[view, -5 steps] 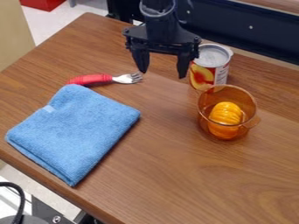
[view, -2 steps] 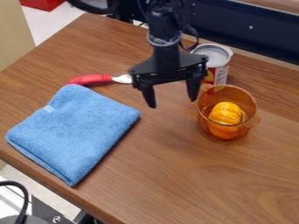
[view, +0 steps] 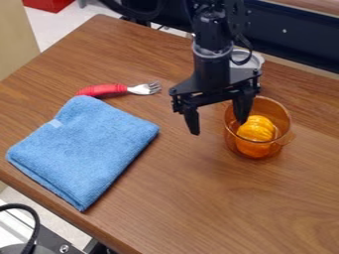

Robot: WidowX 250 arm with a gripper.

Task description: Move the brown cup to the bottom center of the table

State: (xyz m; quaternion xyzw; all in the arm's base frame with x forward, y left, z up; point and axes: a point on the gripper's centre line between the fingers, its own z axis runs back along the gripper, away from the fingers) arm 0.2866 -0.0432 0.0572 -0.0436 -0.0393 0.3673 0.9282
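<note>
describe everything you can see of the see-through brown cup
The see-through amber-brown cup looks like glass or plastic. It stands upright on the brown wooden table, with a round open rim and a small handle jutting out at lower right. A ridged orange object sits inside. One finger of the open black robot hand overlaps the cup's left rim; whether they touch, I cannot tell.

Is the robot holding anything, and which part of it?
Nothing is held: the robot's hand is wide open, and the brown cup isn't gripped.
</note>
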